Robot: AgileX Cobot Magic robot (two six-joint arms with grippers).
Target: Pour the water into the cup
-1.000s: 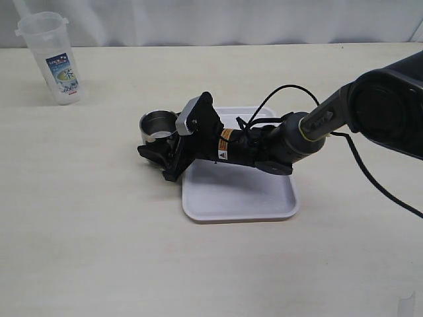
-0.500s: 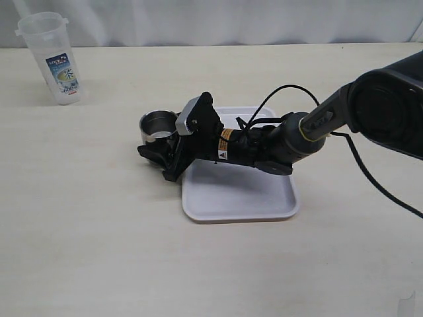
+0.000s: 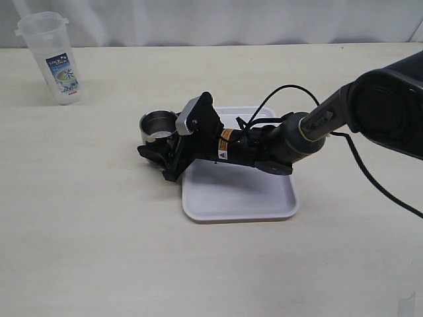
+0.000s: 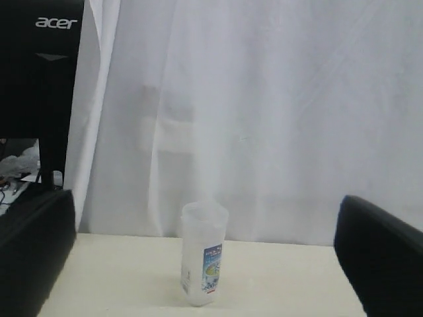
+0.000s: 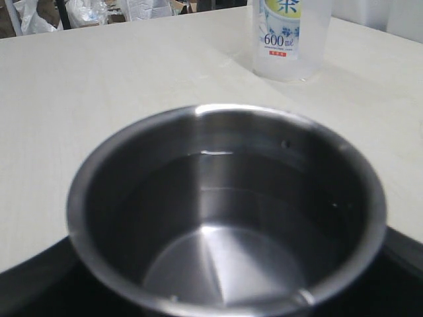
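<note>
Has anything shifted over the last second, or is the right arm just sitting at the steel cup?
Nothing visibly changed. The right gripper stays at the small shiny stainless-steel cup, beside the white rectangular tray. The tall translucent plastic container stands upright and untouched, far off to the left.

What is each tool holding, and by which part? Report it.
Left tool: nothing held. The cup stands inside the right tool, fingers low beside its side wall; whether they clamp it cannot be told.

right claw clasping cup, open table around plastic container
</note>
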